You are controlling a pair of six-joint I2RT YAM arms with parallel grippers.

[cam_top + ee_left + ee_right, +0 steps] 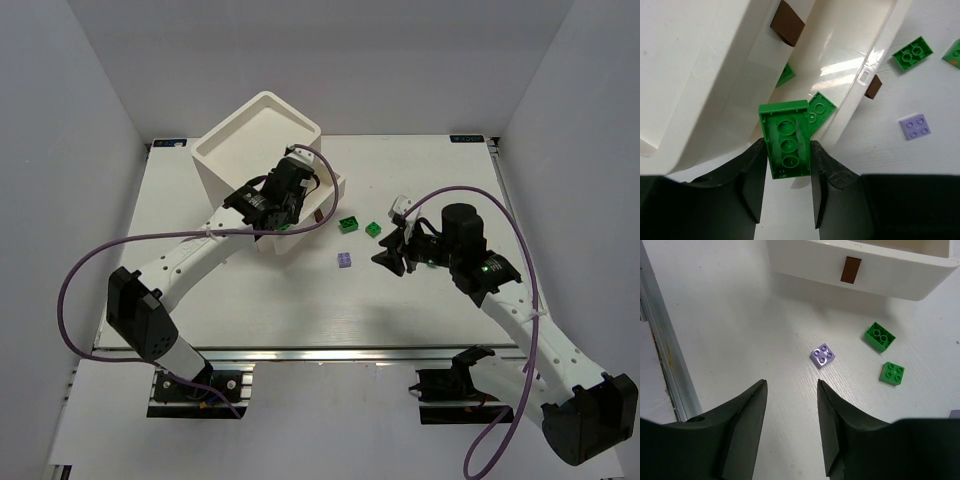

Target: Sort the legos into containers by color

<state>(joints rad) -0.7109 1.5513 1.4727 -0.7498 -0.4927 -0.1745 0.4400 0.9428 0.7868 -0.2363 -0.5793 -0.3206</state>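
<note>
The left gripper (787,150) is clamped on a green brick (786,132), held over the open drawer (840,45) of the cabinet (255,135) at the far left. A second green brick (819,111) lies in that drawer. The right gripper (791,390), jaws apart, hovers over the table (730,315) near a purple brick (822,355), with two loose green bricks (880,336) farther off.

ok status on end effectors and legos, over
Left end effector shut on green lego, at open drawer. Right end effector open, purple lego just ahead. Three green legos loose on table.
</note>
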